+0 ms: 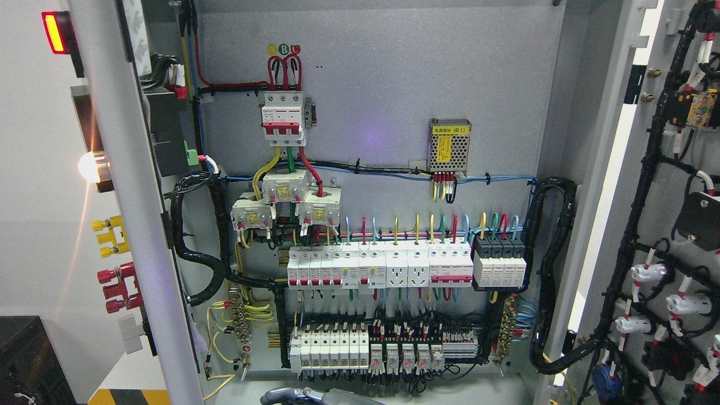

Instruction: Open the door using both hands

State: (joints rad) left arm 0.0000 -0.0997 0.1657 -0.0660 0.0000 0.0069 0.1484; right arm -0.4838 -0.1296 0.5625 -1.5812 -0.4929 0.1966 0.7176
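Doors (664, 185) swung wide open at both sides, left door (135, 185) edge-on, cabinet (394, 84) full of wires between, a grey hand (298, 395) low at the bottom edge, well apart from both doors, fingers too hidden to tell

Head camera, close, facing open cabinet (382, 84)

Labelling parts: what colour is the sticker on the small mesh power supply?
Yellow sticker, head view.

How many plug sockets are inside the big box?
2. The left socket and the right socket sit side by side in the middle breaker row; wires might hide others.
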